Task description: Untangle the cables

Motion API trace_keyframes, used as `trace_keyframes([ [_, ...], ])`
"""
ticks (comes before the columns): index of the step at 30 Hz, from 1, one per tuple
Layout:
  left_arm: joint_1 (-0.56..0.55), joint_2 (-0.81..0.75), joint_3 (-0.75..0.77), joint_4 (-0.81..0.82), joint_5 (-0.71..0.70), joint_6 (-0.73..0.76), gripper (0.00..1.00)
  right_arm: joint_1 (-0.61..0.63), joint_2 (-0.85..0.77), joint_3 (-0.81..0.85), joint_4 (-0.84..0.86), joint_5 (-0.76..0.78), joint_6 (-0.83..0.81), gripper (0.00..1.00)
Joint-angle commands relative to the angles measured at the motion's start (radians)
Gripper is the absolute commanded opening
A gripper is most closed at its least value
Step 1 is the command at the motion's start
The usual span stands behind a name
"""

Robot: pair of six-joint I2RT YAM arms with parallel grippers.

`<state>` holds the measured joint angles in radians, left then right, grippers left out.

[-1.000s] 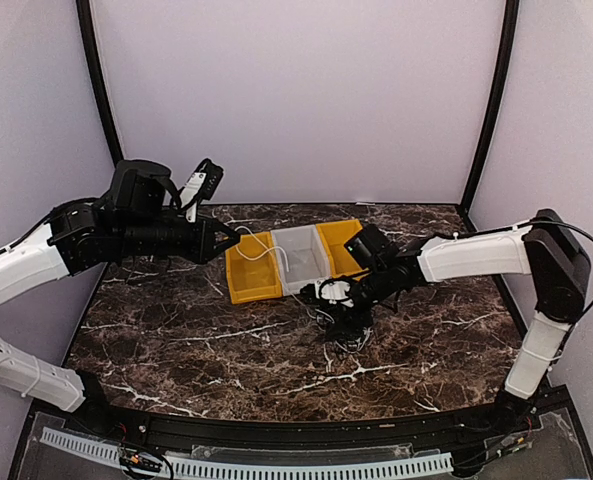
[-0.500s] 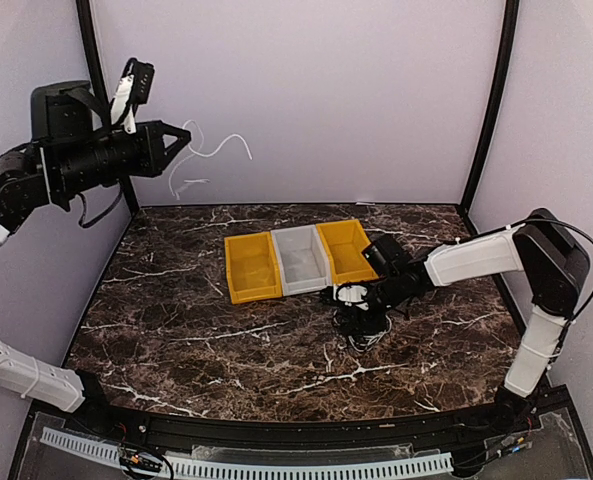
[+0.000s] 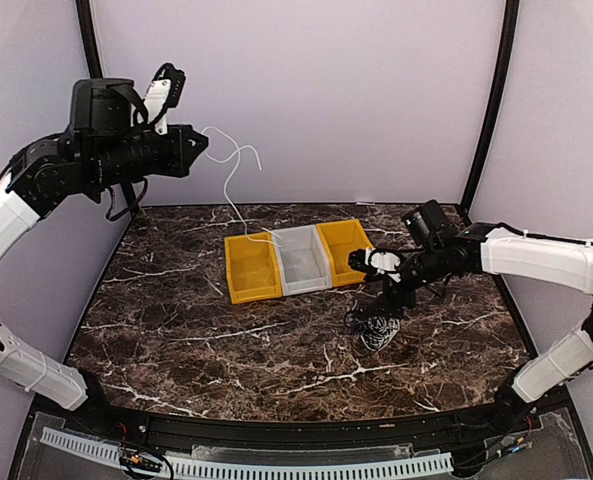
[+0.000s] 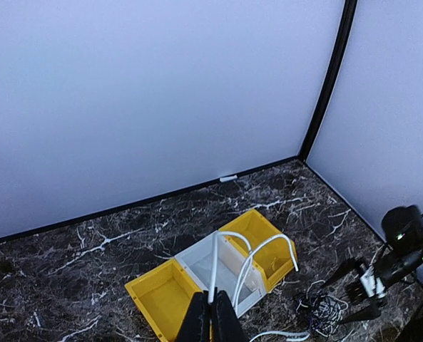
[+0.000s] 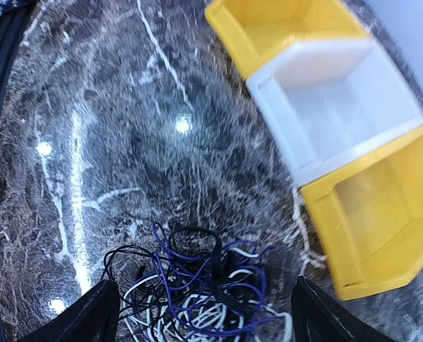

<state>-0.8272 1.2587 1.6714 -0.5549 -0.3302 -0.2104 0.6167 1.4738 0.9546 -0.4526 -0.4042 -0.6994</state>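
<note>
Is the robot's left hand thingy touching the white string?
Touching. The left wrist view shows the left end effector shut on the white cable, which runs out from between its closed jaws.

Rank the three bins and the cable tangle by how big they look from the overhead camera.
1. Left yellow bin, white bin and right yellow bin: they look alike, so I can't rank them.
2. Tangle of cables: smallest.

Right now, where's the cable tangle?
In the top view the cable tangle lies on the table, right of centre. It sits just in front of the right yellow bin, beneath the open right end effector.
</note>
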Motion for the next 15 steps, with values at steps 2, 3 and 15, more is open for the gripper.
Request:
trace_keyframes([
  [2, 0.011, 0.058, -0.033, -0.029, 0.007, -0.018, 0.0, -0.043, -0.176, 0.052, -0.07, -0.099, 0.063, 0.9],
  [3, 0.015, 0.065, -0.04, -0.025, 0.015, -0.024, 0.0, -0.054, -0.2, 0.043, -0.059, -0.091, 0.076, 0.91],
  [15, 0.096, 0.204, -0.081, 0.023, 0.099, -0.041, 0.0, -0.305, -0.326, -0.21, 0.249, -0.028, 0.2, 0.9],
])
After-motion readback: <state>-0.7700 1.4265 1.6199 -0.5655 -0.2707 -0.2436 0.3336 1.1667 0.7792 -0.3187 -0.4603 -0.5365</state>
